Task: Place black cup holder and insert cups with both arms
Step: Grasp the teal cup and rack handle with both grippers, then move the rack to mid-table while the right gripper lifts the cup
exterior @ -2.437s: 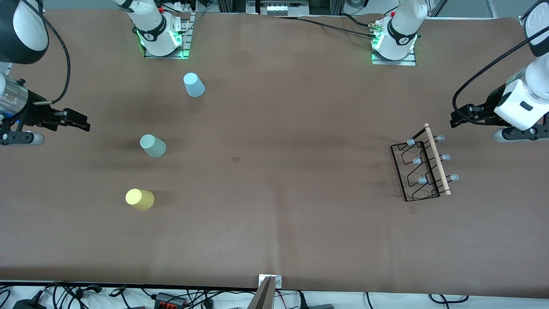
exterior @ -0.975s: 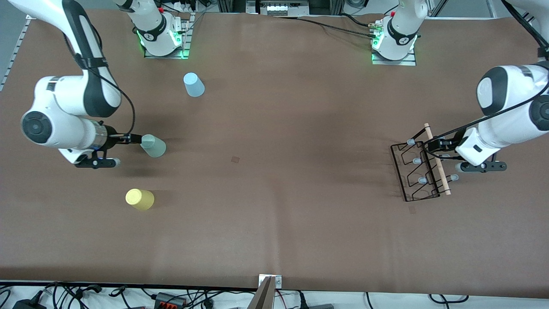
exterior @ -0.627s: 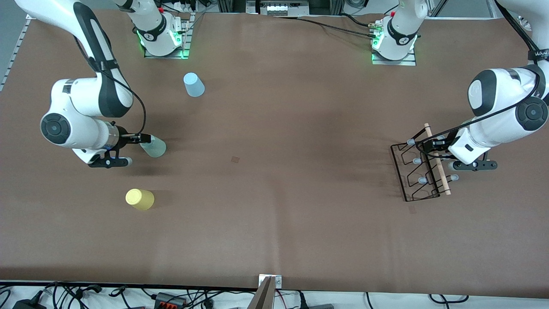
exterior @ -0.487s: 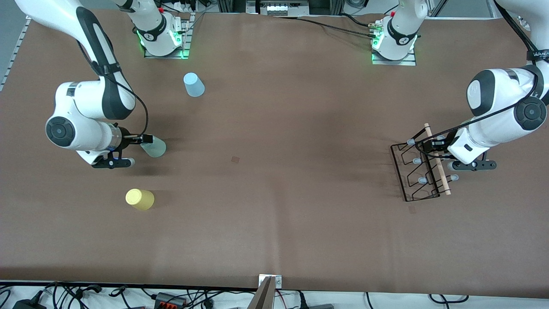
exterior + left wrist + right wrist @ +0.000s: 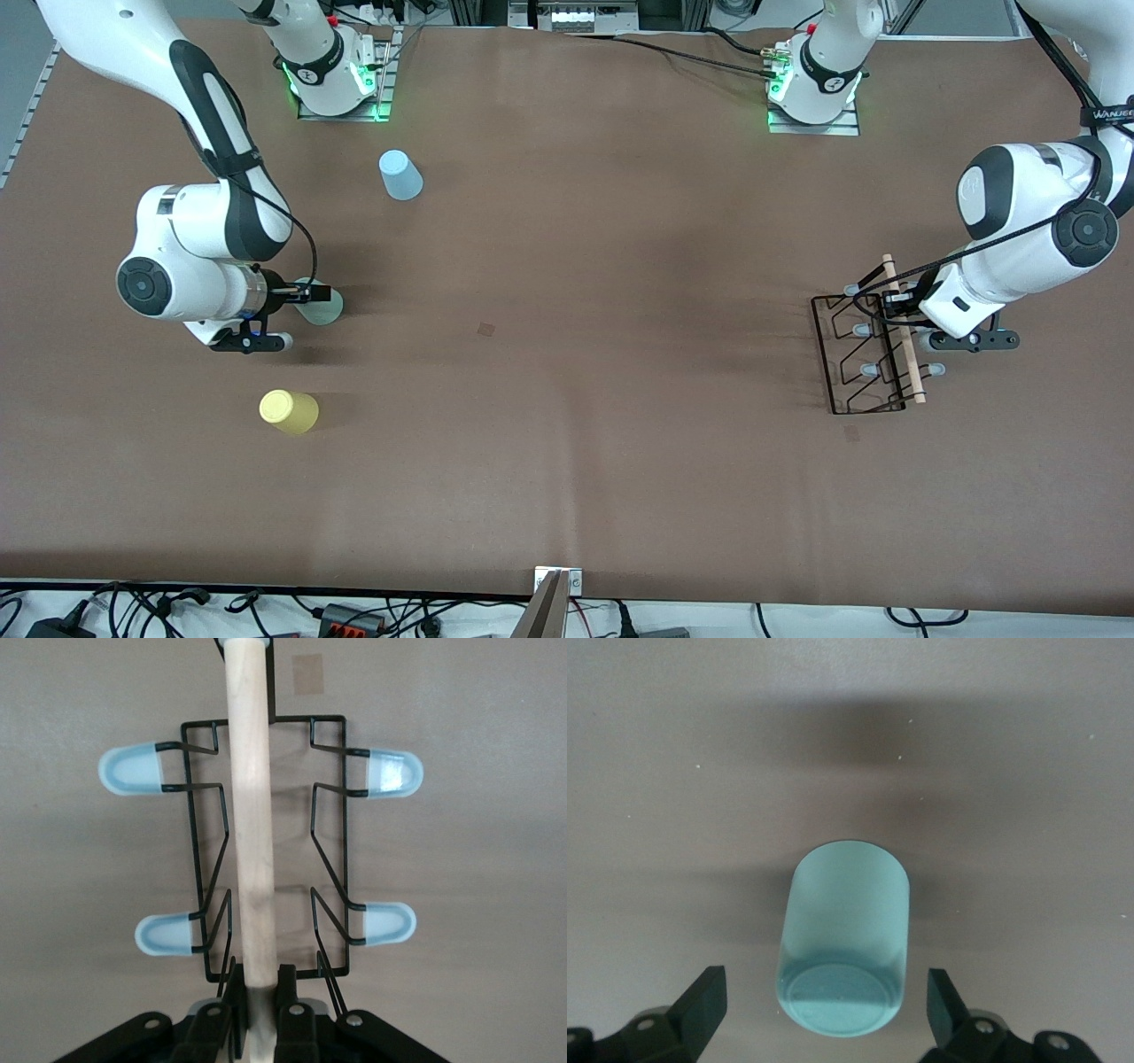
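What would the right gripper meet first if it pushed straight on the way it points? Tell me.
The right gripper is open, and the small pale green plastic cup stands upside down between its fingers. Straight ahead it would probably meet that cup first; past it only bare brown table shows.

A robotics lab was indicated: two white arms (image 5: 204,257) were bolted to metal base plates (image 5: 341,111) on a brown-covered table (image 5: 567,443), with cables (image 5: 133,607) strewn along its near edge.
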Robot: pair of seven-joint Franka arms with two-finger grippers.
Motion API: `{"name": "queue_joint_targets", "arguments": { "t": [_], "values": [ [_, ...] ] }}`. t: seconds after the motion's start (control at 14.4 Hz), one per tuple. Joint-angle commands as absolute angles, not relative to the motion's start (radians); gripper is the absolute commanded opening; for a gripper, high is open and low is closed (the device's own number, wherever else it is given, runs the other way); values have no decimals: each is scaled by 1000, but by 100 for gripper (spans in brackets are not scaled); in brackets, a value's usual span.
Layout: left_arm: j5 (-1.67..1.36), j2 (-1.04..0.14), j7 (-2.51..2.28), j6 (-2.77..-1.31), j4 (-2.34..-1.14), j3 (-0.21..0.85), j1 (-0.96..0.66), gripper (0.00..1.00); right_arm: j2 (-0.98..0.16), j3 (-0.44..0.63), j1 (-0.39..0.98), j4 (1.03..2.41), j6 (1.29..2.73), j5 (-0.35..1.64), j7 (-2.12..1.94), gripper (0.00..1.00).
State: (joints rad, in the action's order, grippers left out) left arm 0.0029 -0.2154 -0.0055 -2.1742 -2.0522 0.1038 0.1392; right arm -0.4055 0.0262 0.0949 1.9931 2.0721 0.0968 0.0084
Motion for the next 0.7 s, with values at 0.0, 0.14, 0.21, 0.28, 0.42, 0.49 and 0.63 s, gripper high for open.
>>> {"name": "queue_joint_targets", "arguments": {
  "t": [0.0,0.14,0.21,0.28,0.42,0.49,0.63],
  "values": [
    [-6,-201,-38,-2113,-2010,159,124,1,-416,26,100,2006,2083,112,17,100],
    [-6,-206,-55,-2033,-1945,224,108,1,-416,28,101,2013,2075,110,18,100],
    [-6,-219,-72,-2005,-1910,254,95,1,-416,28,103,2014,2075,109,18,100],
    [-6,-232,-93,-1961,-1867,282,71,1,-416,29,106,2014,2080,101,15,100],
    [-6,-261,-199,-1881,-1775,302,-4,1,-416,29,104,2013,2089,83,14,100],
    [-6,-274,-263,-1841,-1726,302,-58,1,-416,29,104,2014,2092,78,14,100],
    [-8,-326,-395,-1801,-1642,302,-173,1,-417,29,104,2016,2092,77,14,100]
  ]
}}
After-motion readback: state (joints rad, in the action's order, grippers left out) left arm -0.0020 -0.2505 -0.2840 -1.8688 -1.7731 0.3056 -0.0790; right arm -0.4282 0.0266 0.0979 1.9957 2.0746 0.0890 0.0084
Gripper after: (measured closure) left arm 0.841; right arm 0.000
